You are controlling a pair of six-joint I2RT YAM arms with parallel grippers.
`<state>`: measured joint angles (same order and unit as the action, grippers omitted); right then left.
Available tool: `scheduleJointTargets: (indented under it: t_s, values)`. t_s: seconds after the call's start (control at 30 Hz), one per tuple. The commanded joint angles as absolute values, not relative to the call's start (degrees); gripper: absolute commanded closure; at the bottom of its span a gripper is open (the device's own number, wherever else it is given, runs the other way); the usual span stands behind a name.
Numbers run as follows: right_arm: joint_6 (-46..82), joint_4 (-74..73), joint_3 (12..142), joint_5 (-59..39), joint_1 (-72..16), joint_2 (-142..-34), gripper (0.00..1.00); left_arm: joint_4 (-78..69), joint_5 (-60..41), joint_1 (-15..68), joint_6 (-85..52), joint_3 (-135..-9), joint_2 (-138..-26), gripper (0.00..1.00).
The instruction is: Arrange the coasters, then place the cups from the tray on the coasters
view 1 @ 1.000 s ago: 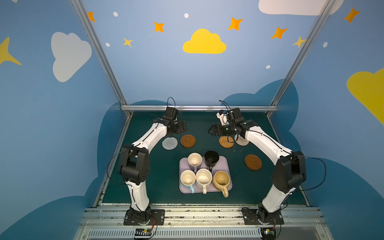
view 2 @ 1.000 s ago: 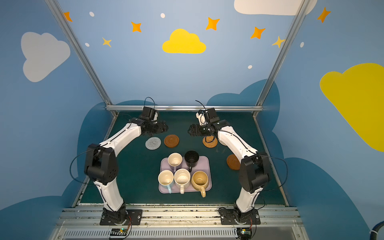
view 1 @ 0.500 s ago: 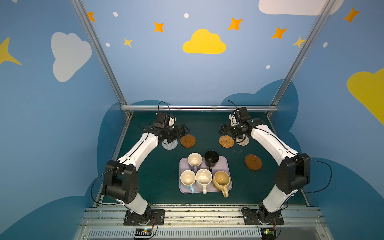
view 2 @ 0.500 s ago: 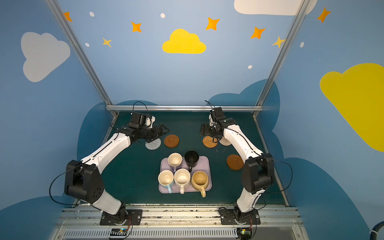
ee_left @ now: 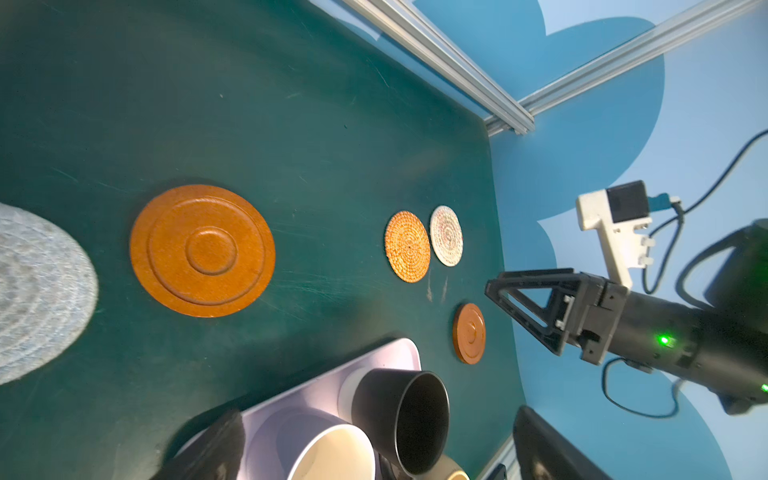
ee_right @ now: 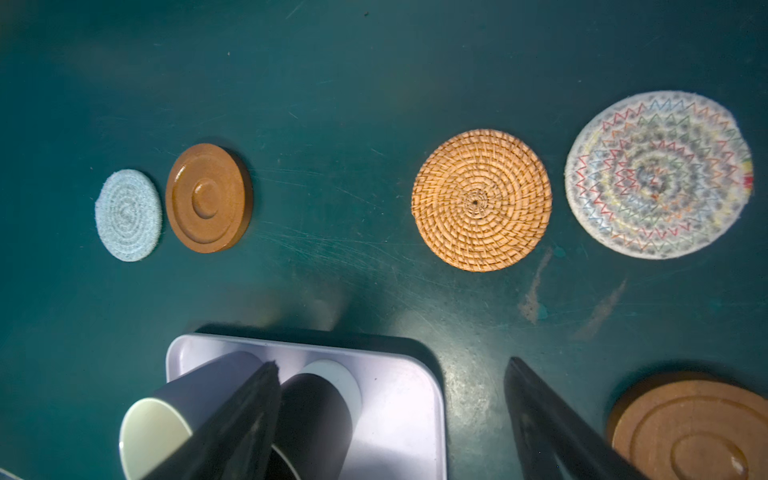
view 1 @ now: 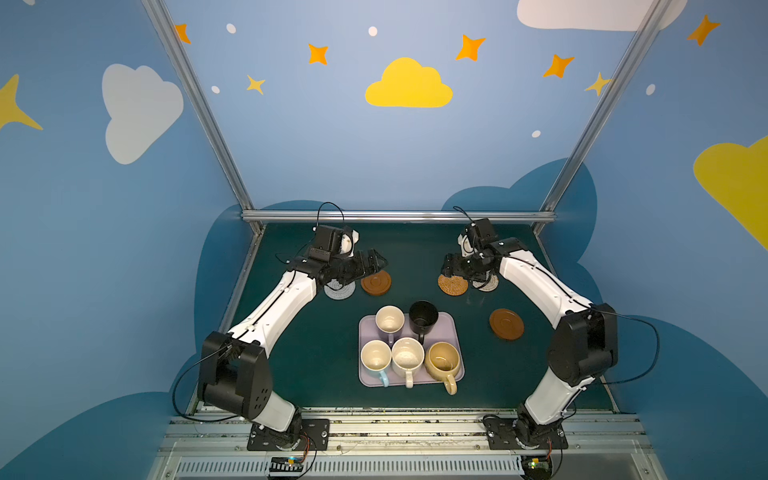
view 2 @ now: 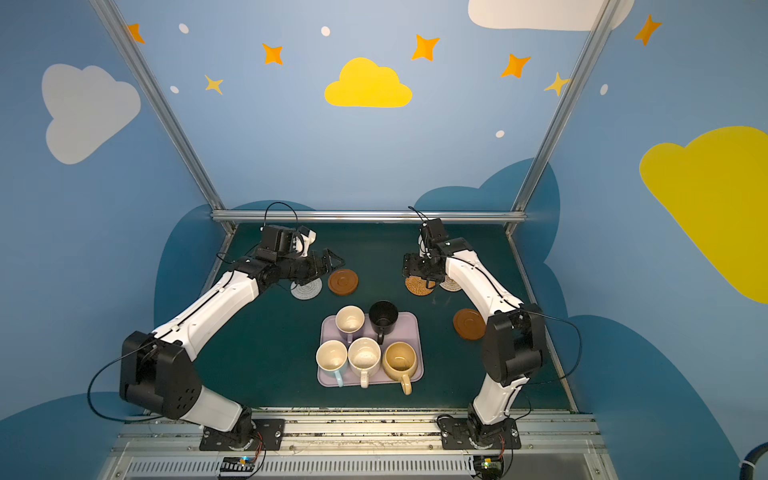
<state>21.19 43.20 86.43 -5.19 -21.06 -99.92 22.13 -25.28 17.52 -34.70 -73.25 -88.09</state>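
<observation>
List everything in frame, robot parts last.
grey woven coaster: 1, pale grey, back left of table
orange woven coaster: 1, orange-tan, back right
cream woven coaster: 1, cream, beside the orange one
wooden coasters: 2, brown, one beside the grey, one right of tray
mugs: 5, lilac, black, light blue, speckled cream, mustard, all on tray
tray: 1, pale lilac, table centre
table: 1, dark green
left hand: 1, black, open, empty, above back-left coasters
right hand: 1, black, open, empty, above orange coaster
</observation>
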Motion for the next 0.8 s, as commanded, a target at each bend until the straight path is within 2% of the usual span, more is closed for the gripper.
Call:
scheduleJointTargets:
  t_s: [0.0,0.07,0.2,0.37,0.77]
  values:
    - [21.8,45.4,86.5,-5.5,-19.5,-103.6,0.21,21.6,-28.4,19.1,-33.2,-75.3,-90.5,0.0]
    - [21.0,44.9,86.0,-6.1,-18.4,-105.2,0.25,21.9,-27.8,20.9,-31.8,-76.4,-91.9,0.0]
    - [19.6,43.1,84.6,-5.0,-17.9,-105.8,0.26,21.3,-27.4,22.0,-32.0,-78.5,-93.8,0.0]
    - [17.6,45.3,87.5,-5.3,-17.0,-111.3,0.32,21.4,-27.8,22.0,-30.4,-80.3,-97.1,0.0]
    - [19.2,48.3,95.7,-3.9,-15.4,-121.3,0.3,24.9,-32.9,22.0,-26.5,-87.8,-106.3,0.0]
